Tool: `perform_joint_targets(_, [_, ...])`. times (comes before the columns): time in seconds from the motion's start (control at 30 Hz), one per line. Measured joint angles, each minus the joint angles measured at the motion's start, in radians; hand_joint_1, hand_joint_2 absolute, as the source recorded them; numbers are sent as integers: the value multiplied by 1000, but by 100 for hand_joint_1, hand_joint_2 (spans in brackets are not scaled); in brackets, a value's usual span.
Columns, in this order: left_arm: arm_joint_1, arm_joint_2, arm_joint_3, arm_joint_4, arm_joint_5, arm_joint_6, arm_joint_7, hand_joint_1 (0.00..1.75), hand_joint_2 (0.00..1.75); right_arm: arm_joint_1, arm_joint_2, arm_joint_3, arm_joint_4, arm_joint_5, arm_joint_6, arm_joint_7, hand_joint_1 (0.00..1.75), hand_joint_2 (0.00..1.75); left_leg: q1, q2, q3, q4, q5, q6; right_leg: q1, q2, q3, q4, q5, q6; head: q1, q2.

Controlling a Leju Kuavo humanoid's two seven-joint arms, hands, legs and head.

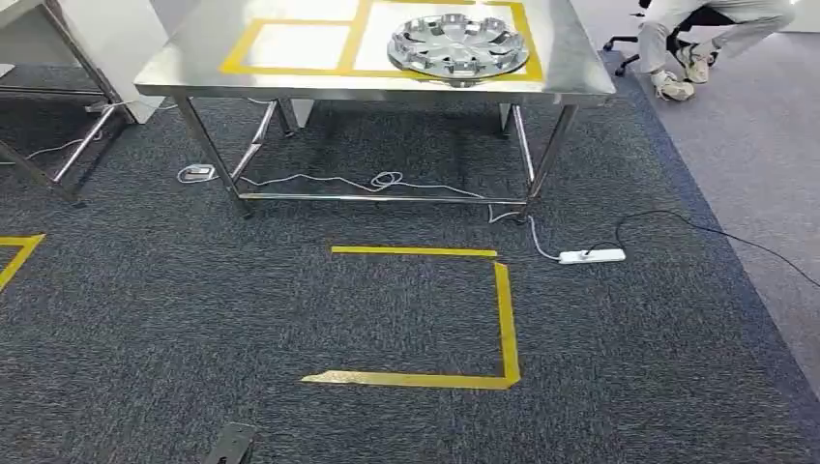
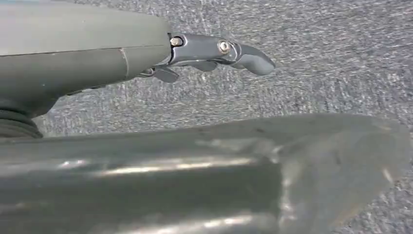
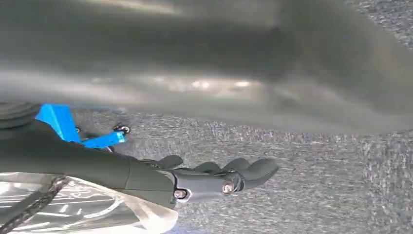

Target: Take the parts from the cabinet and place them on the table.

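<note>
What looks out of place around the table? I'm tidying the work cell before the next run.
Loose white cables trail under the steel table to a power strip lying on the carpet. The yellow tape square on the floor lacks its left side, and its lower strip ends ragged. The hubcap overlaps the front and right edges of its taped box.

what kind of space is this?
Likely a robot test lab or workshop: steel table marked with yellow tape holding a hubcap, a taped floor square on carpet, and a loose power strip.
</note>
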State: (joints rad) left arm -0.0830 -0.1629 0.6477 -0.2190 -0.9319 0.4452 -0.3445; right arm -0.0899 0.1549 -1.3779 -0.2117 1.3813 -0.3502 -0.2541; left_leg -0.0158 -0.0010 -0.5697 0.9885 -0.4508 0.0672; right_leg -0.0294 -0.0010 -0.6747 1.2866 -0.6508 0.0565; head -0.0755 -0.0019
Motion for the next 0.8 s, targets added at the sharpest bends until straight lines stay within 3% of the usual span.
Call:
perform_joint_targets(0.03, [2, 0, 0, 0, 0, 0, 0, 0, 0, 2, 0, 0, 0, 0, 1, 1, 0, 0, -1, -1, -1, 1, 1, -1, 1, 0, -4, 16, 4, -2, 0, 0])
perform_joint_targets(0.07, [3, 0, 0, 0, 0, 0, 0, 0, 0, 4, 0, 0, 0, 1, 1, 2, 0, 0, -1, -3, -1, 1, 1, -2, 2, 0, 17, -19, 32, -6, 0, 0])
perform_joint_targets(0.13, [2, -1, 0, 0, 0, 0, 0, 0, 0, 3, -1, 0, 0, 3, 1, 5, 0, 0, -1, -9, 0, 4, 2, -7, 2, 1, 114, -200, 119, -15, 1, 0])
perform_joint_targets(0.17, [2, -2, 0, 0, -1, 0, 0, 0, 0, 2, -1, 0, 0, 4, 1, 5, 0, 0, -1, -10, 0, 7, 2, -11, 2, 8, 158, -283, 139, -20, 1, 0])
perform_joint_targets(0.2, [1, -2, 0, 0, -2, 0, 0, 0, 0, -2, -1, 0, 0, 7, 2, 5, 0, 0, -8, -10, -5, 13, 0, -20, 6, 13, 168, -306, 125, -19, 1, 0])
perform_joint_targets(0.27, [0, -2, 0, 0, -2, 0, -1, 0, 0, 1, -1, 1, 0, 10, 2, 5, 0, 0, -5, -12, -8, 13, 5, -30, 9, 11, 168, -303, 132, -25, -1, 0])
perform_joint_targets(0.33, [2, -1, 0, 0, -2, 0, -6, 0, 0, 2, 0, 1, 0, 12, 2, 6, 0, 0, -3, -16, -9, 15, 9, -41, 6, 8, 168, -308, 141, -40, 0, 0])
perform_joint_targets(0.37, [2, 0, 0, 0, -2, 0, -13, 0, 175, 2, 1, 1, 0, 13, 2, 6, 0, 0, 0, -15, -13, 25, -7, -48, 3, 1, 169, -310, 144, -44, -2, 0])
perform_joint_targets(0.4, [1, -1, 0, 0, -2, 0, -22, 0, 175, 2, 1, 2, 0, 13, 1, 5, 0, 0, 2, -12, -31, 69, -45, -57, 1, 0, 167, -310, 146, -48, -8, 0])
perform_joint_targets(0.47, [1, -1, 0, 0, -2, 1, -38, 0, 175, 4, 0, 6, 0, 13, -1, 5, 0, 0, 14, -11, -98, 239, -134, -71, 1, -9, 163, -309, 146, -50, -10, 0])
perform_joint_targets(0.5, [2, -1, 0, 0, -3, 1, -41, 0, 175, 5, -1, 6, 0, 14, -1, 6, 0, 0, 17, -10, -126, 312, -160, -76, 2, -13, 162, -308, 146, -50, -11, 0])
perform_joint_targets(0.53, [4, -1, 0, 0, -3, 1, -43, 0, 175, 5, -1, 7, 0, 14, -2, 6, 0, 0, 21, -10, -133, 335, -161, -79, 1, -17, 162, -308, 146, -50, -11, 0])
perform_joint_targets(0.57, [4, -1, 0, 0, -3, 1, -45, 0, 175, 5, -1, 7, 0, 14, -2, 6, 0, 0, 24, -9, -119, 315, -141, -81, 1, -20, 162, -307, 146, -49, -11, 0])
perform_joint_targets(0.6, [4, -1, 0, 0, -3, 2, -48, 0, 175, 4, 0, 8, 0, 14, -2, 6, 0, 0, 26, -5, -85, 251, -101, -82, 0, -23, 163, -306, 145, -48, -11, 0])
perform_joint_targets(0.67, [2, -1, 0, 0, -3, 2, -57, 0, 175, 4, 0, 9, 0, 15, -2, 6, 0, 0, 27, 12, 9, 66, -16, -77, -1, -29, 170, -306, 141, -42, -11, 0])
perform_joint_targets(0.7, [1, -1, 0, 0, -3, 2, -61, 0, 175, 3, 0, 11, 0, 15, -2, 6, 0, 0, 20, 28, 30, 27, -30, -75, 4, -31, 170, -305, 139, -36, -11, 0])
perform_joint_targets(0.8, [-1, -1, 0, 0, -2, 3, -76, 0, 175, 3, 0, 17, 0, 16, -5, 6, 0, 0, 14, 18, 19, 19, -33, -58, 5, -44, 162, -305, 143, -17, -10, 0])
